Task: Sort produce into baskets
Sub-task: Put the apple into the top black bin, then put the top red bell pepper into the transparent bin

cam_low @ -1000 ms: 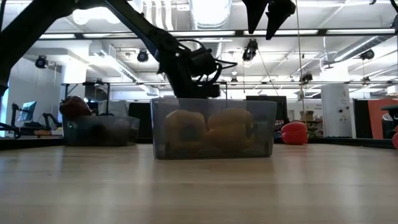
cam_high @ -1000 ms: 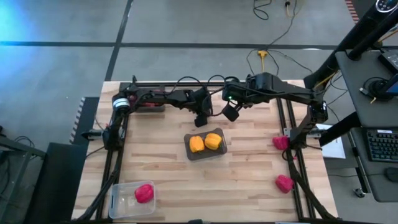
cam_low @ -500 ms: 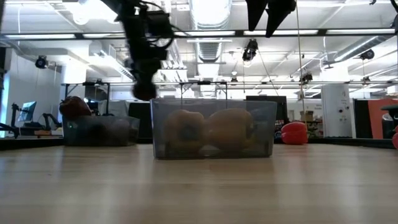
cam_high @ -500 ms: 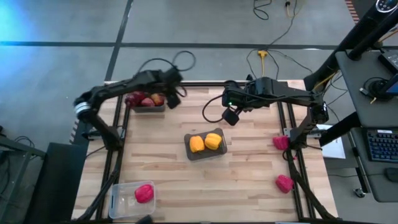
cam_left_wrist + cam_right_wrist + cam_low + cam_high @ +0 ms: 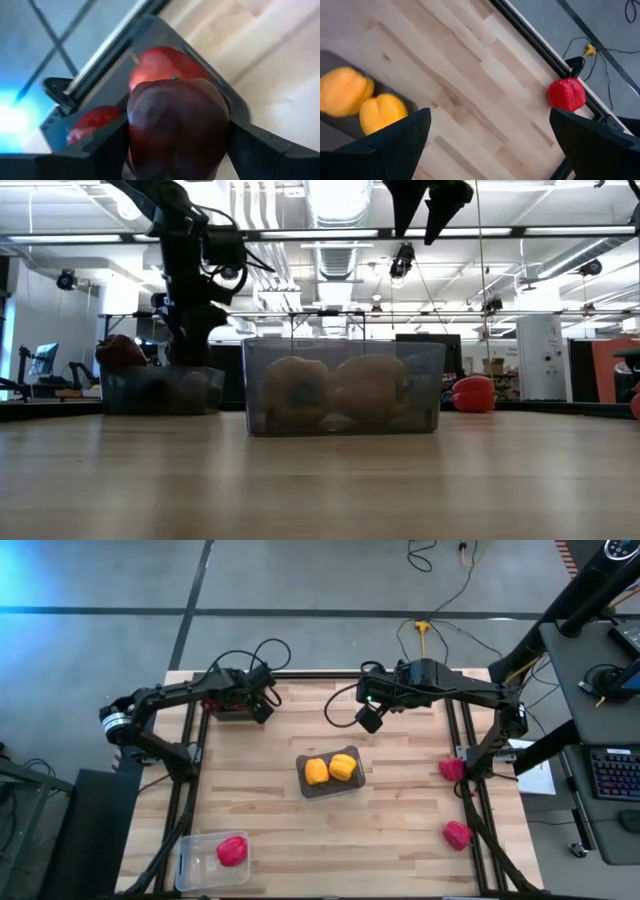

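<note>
1. Three bins sit on the wooden table [image 5: 400,800]: a dark grey bin [image 5: 228,708] at the far left corner, a second dark grey bin [image 5: 330,785] in the middle, and a clear bin [image 5: 200,860] at the near left corner.
2. The left gripper [image 5: 262,705] hangs over the right end of the far-left bin. In the left wrist view a dark-red apple [image 5: 177,127] sits between its two fingers [image 5: 100,150]; whether the jaws still pinch it or have slackened, the pictures do not settle.
3. Behind that apple, the same bin holds a red-yellow apple [image 5: 162,62] and a red apple [image 5: 90,125].
4. The right gripper [image 5: 370,720] hovers high above the table's far middle, jaws spread wide and holding nothing; the low view shows its fingers near the top edge, well above the middle bin.
5. The middle bin holds two yellow bell peppers [image 5: 330,769], touching side by side.
6. The clear bin holds one red bell pepper [image 5: 232,850].
7. Three more red bell peppers lie loose on the table's right side: one [image 5: 452,768] beside the right arm's frame, another [image 5: 458,834] nearer the front edge, a third by the far edge.
</note>
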Controlling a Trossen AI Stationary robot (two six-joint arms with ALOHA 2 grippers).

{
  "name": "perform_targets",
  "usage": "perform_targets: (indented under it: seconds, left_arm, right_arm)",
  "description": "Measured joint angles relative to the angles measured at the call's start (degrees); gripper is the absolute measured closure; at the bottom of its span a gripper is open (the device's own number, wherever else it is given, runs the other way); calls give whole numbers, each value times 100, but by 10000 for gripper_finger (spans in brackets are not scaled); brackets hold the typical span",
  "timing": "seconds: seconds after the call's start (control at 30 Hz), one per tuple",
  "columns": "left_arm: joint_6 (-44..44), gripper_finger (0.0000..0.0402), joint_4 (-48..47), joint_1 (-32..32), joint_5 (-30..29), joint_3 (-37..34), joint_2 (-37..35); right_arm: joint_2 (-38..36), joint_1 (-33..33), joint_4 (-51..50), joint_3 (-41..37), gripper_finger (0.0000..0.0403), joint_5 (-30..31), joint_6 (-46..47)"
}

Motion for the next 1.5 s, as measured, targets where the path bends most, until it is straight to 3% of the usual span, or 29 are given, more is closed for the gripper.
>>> perform_targets:
  seconds: [0.23, 0.47, 0.57, 0.7, 0.83, 1.0, 1.13, 1.3, 1.5]
  left_arm:
    - [-21, 85, 81, -38, 0, -35, -140]
    - [-30, 55, 68, -43, 165, -61, -800]
    - [-33, 52, 88, -41, 456, -30, -1297]
    - [-40, 52, 286, -43, 1042, -46, -1988]
    - [-140, 52, 676, -66, 1782, -204, -2572]
    - [-242, 51, 780, -196, 1920, -383, -2963]
    - [-333, 51, 861, -329, 1952, -483, -3053]
    - [-532, 51, 897, -649, 2543, -563, -3073]
    - [-659, 51, 1145, -1167, 2536, -666, -3068]
  right_arm:
    - [4, -415, 174, -136, 3, -24, -115]
    - [7, -1128, 214, -931, 3, -177, -93]
    - [9, -1539, 515, -1411, 3, -22, -25]
    - [21, -2236, 1209, -2038, 3, -267, -57]
    - [141, -2882, 1752, -2605, 3, -647, -1403]
    - [617, -3388, 1331, -2686, 3, -280, -3368]
    - [1050, -3771, 1498, -2630, 3, -351, -4052]
    - [1496, -4221, 1764, -2509, 3, -421, -4353]
    - [1811, -4580, 2091, -2500, 3, -552, -4893]
